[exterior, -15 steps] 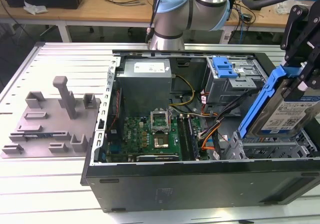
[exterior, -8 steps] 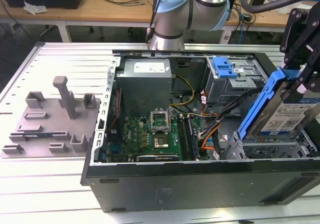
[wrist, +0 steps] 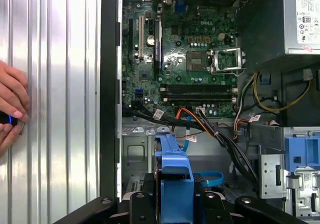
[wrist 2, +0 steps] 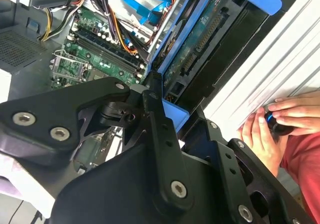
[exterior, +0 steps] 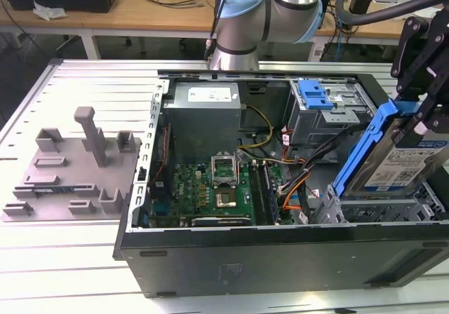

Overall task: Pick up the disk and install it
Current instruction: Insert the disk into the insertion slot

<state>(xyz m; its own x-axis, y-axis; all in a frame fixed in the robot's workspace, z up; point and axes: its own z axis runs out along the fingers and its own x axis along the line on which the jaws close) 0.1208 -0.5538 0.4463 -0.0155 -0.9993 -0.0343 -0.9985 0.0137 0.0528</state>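
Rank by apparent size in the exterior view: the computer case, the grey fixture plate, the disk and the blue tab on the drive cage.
1. computer case
2. grey fixture plate
3. disk, close behind; it looks nearer the camera, so that pair is unsure
4. blue tab

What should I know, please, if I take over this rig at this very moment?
Gripper: the black gripper is shut on the silver rectangular disk with blue plastic rails.
Disk: held up and tilted, its low end by the grey metal drive cage in the open black computer case, at the exterior view's right.
Done: pick-up.
Left: the disk is not yet seated in the cage.
Note: a person's hand rests on the ribbed metal table beside the case.
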